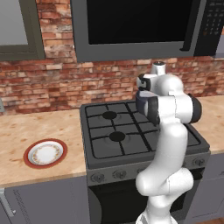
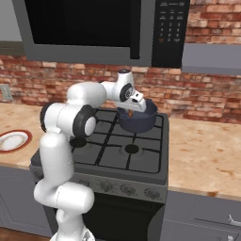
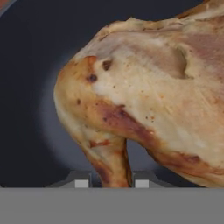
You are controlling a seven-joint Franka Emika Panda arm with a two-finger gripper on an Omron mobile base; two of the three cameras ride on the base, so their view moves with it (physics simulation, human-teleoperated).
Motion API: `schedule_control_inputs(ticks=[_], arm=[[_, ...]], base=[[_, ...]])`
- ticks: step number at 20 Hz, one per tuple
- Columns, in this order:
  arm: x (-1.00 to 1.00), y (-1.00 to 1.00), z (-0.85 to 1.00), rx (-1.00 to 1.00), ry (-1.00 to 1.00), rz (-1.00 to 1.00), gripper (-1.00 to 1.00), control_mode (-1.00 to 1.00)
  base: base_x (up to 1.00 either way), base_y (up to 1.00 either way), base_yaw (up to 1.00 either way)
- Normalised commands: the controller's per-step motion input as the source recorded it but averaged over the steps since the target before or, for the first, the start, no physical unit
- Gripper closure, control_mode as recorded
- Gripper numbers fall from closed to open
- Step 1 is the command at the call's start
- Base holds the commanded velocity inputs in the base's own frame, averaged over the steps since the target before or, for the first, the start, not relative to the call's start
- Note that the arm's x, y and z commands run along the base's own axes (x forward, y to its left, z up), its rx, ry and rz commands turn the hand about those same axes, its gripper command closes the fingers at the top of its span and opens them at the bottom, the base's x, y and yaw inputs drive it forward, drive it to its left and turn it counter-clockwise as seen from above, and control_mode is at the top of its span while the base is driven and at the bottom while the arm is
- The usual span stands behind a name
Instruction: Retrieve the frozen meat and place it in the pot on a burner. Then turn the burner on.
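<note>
Over the pot (image 2: pixel 137 117) at the stove's (image 2: pixel 141 162) one-o'clock burner, the pincer (image 3: pixel 108 183) grips the meat (image 3: pixel 148 100) by its narrow end; lower well inside before releasing.

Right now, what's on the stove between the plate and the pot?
Two bare burners under black grates, in the left base view, between plate and pot.

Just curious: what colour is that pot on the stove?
Dark blue-grey pot, clearest in the right base view.
</note>
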Motion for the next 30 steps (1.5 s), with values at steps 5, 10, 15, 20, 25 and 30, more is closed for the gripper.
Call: schedule_control_inputs(ticks=[5, 10, 15, 20, 25, 30], arm=[[0.11, -0.02, -0.25, 0.00, 0.05, 0.00, 1.00, -1.00], [0.12, 0.00, -0.12, 0.00, 0.00, 0.00, 1.00, -1.00], [0.04, 0.00, -0.09, 0.01, 0.01, 0.00, 1.00, -1.00], [0.05, 0.00, -0.15, 0.02, 0.01, 0.00, -1.00, -1.00], [0.04, 0.00, -0.09, 0.01, 0.00, 0.00, -1.00, -1.00], [0.01, -0.02, 0.01, 0.00, 0.00, 0.00, -1.00, -1.00]], base=[[0.00, 0.00, 0.00], [0.00, 0.00, 0.00], [0.00, 0.00, 0.00], [0.00, 0.00, 0.00], [0.00, 0.00, 0.00], [0.00, 0.00, 0.00]])
